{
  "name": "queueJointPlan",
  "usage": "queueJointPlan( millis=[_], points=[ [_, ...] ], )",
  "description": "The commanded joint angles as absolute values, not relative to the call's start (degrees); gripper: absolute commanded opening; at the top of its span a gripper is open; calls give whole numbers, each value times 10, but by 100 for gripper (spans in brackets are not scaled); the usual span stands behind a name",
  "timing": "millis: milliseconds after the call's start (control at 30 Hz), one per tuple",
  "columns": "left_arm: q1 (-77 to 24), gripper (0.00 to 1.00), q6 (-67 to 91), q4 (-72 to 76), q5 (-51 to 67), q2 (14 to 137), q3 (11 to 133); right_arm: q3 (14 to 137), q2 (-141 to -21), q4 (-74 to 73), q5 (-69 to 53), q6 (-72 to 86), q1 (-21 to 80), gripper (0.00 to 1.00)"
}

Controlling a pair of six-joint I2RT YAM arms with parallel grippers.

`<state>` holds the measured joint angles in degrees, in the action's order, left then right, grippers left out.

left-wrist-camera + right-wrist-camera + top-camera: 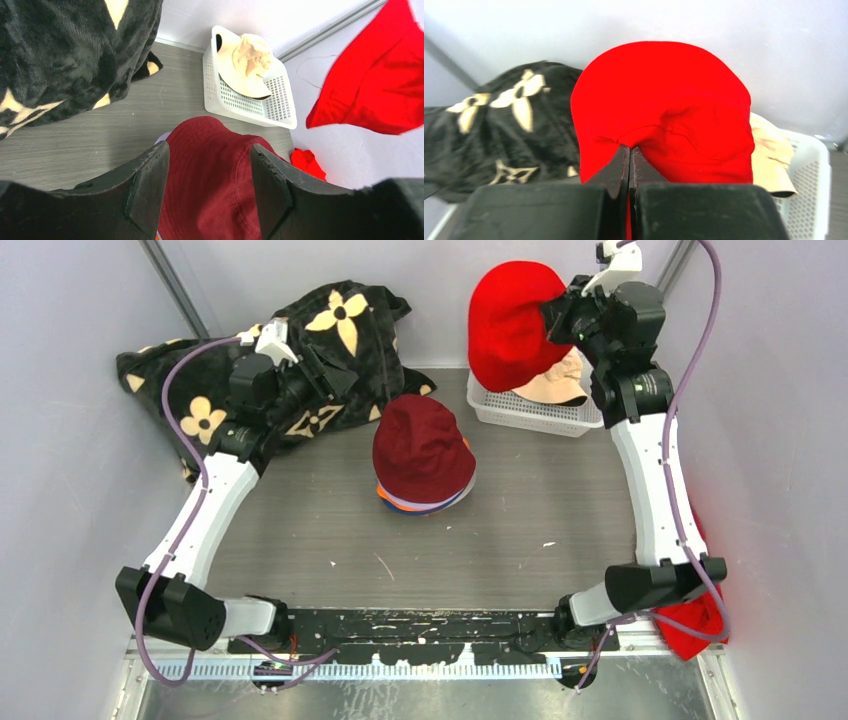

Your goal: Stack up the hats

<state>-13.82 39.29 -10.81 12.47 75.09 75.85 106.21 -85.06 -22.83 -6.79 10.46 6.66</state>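
At the centre of the table (300, 530), the maroon hat (423, 445) tops the stack (425, 502), the left gripper (209, 155) spread wide nearby. The right gripper (629, 155) pinches a red hat (510, 320) above the basket (520, 416), likely to uncover the cream hat (562, 382).

At least five hats are showing. Three are piling up mid-bench: a maroon hat (422, 445) on top, with an orange rim (384, 496) and a bluish rim (428, 508) peeking out below; any more underneath cannot be told. One cream hat (562, 380) is lying in the one basket (530, 414) at the far right corner. One red hat is hanging above that corner, and one red cloth is drooping off the near right corner. One blanket (150, 375) is lying at the far left corner. Two arms are standing at the near edge: left arm (215, 500), right arm (650, 480).
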Motion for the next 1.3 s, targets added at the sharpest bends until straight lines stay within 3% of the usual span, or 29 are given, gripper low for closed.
queueJointPlan(
  millis=[0,200,533,900,1267],
  points=[
    [-141,61,374,-104,131,699,784,1111,-800,-247,-113,98,107,1],
    [-140,61,360,-148,119,653,775,1138,-779,-296,-161,104,143,1],
    [-141,61,356,-195,107,567,742,1083,-735,-319,-221,104,185,1],
    [-140,61,351,-217,102,531,716,1003,-740,-301,-202,99,252,1],
    [-140,61,346,-212,97,529,699,1016,-809,-289,-136,85,336,1]
  ],
)
